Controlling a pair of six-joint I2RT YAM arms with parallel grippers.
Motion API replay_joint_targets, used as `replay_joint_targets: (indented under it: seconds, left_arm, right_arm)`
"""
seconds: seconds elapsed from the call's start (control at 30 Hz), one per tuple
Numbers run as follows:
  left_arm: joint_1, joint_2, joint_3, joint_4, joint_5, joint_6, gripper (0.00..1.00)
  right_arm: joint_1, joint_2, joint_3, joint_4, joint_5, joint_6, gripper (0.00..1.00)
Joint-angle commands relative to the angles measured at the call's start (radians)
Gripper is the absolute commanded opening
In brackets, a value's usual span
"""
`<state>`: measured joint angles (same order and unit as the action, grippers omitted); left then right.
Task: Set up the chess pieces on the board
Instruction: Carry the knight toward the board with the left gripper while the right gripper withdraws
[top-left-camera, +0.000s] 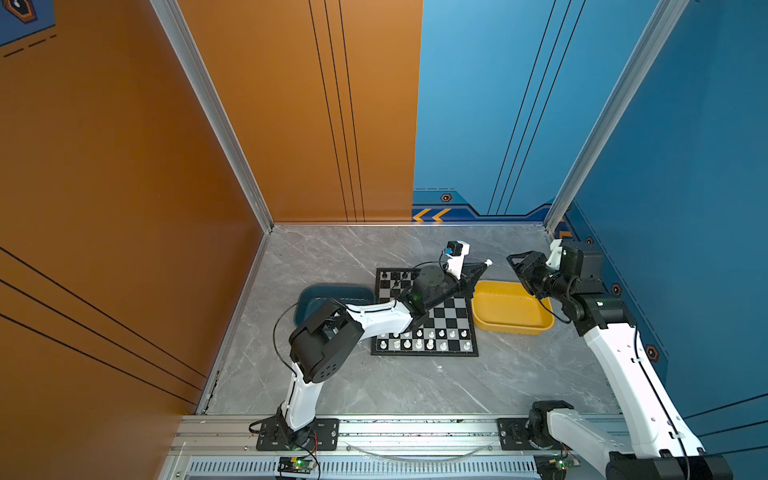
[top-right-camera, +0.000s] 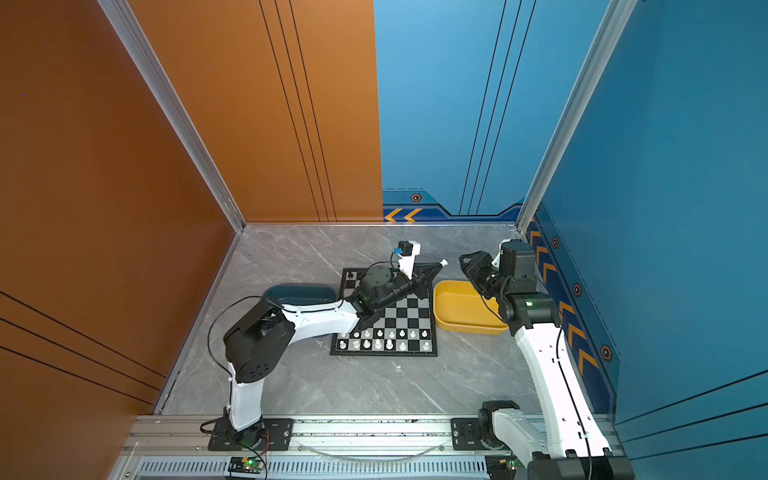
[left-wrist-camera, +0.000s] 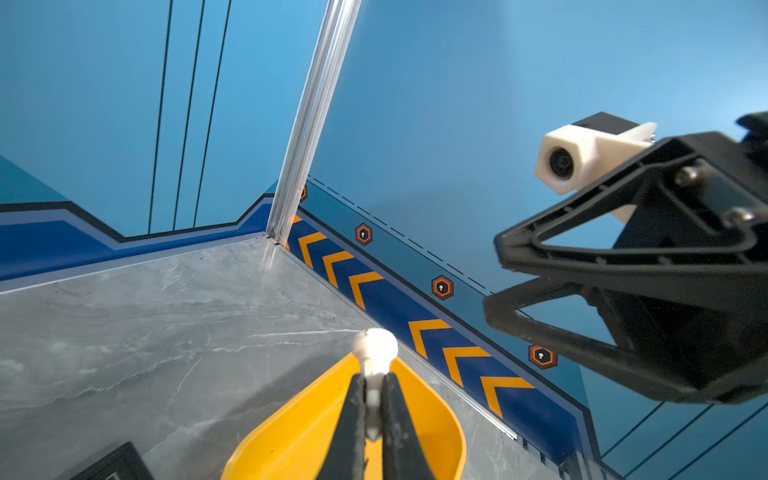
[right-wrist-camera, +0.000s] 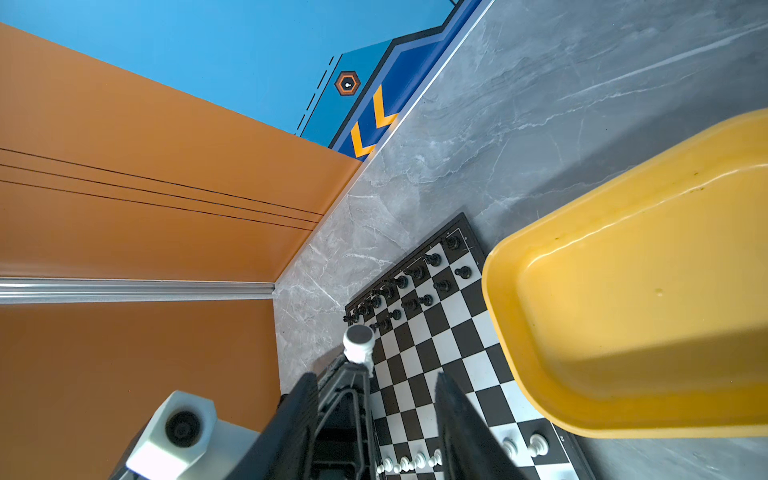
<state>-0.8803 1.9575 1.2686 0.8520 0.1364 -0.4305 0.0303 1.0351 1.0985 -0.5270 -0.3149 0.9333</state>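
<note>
The board lies mid-table. White chess pieces fill its two near rows, and black ones stand along the far rows. My left gripper hangs in the air past the board's far right corner. It is shut on a white piece, whose round end sticks out beyond the fingertips. My right gripper faces it from the right, a short way off. Its jaws are open with nothing between them.
A yellow tray sits right of the board, below both grippers, and shows nothing inside. A dark teal tray lies left of the board, partly behind my left arm. Walls close the far, left and right sides.
</note>
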Motion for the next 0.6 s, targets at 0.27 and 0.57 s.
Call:
replay_joint_targets:
  seconds: [0.27,0.57]
  left_arm:
    - [0.061,-0.289,0.117,-0.748,0.024,0.209,0.00]
    - [0.069,-0.407,0.260,-1.351,-0.135,0.333,0.00]
  right_arm:
    - [-0.030,0.033,0.023,-0.073,-0.029,-0.087,0.47]
    - [-0.046,0.065,0.015,-0.109,-0.031,-0.151,0.46]
